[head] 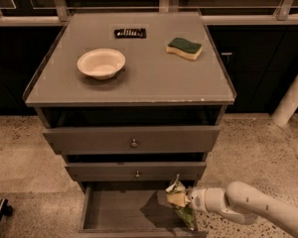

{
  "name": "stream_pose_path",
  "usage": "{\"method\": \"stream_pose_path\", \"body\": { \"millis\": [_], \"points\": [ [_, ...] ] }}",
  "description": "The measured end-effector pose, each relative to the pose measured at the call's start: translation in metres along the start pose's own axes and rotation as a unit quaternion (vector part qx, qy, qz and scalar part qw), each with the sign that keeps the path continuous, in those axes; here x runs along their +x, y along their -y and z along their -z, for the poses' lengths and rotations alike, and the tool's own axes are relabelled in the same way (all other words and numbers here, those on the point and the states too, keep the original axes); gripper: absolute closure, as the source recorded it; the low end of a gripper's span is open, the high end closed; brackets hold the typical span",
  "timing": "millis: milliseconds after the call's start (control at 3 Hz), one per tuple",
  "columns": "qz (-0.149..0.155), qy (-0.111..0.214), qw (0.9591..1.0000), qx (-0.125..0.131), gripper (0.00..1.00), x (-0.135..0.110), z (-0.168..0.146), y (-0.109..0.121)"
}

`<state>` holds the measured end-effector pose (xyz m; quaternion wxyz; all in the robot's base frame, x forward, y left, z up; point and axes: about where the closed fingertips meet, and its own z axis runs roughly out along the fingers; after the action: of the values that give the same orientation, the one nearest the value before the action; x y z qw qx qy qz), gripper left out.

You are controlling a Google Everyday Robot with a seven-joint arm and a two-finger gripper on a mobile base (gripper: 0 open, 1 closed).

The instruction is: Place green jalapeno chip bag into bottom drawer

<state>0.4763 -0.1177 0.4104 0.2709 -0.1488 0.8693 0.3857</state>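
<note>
Chip bag (185, 215) in gripper (184, 200) — over drawer (114, 210)

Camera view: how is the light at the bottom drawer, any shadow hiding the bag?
Camera view: dim low down, no glare; the green jalapeno chip bag at the gripper, over the right side of the bottom drawer, casts a dark shadow leftward on the drawer floor; the bag itself is visible.

A speckled floor (20, 152) is recorded around a grey cabinet (89, 140) with a flat worktop (149, 78). Dark cupboards (258, 73) and a pale rail (248, 20) are noted behind, and a white post (290, 98) at right. Light is dim. The end effector (187, 201) is located low, at the cabinet's right front.
</note>
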Motion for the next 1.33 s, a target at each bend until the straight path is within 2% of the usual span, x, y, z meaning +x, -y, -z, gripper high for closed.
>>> {"method": "stream_pose_path", "body": {
  "millis": [333,667,1000,1333],
  "points": [
    [-0.053,-0.017,0.9984,-0.014,1.00,0.028,-0.038,0.042],
    [-0.095,-0.025,0.9950,-0.019,1.00,0.049,-0.061,0.068],
    [-0.114,-0.032,0.9928,-0.017,1.00,0.058,-0.081,0.084],
    [-0.120,-0.041,0.9919,-0.004,1.00,0.053,-0.096,0.102]
  ]
}}
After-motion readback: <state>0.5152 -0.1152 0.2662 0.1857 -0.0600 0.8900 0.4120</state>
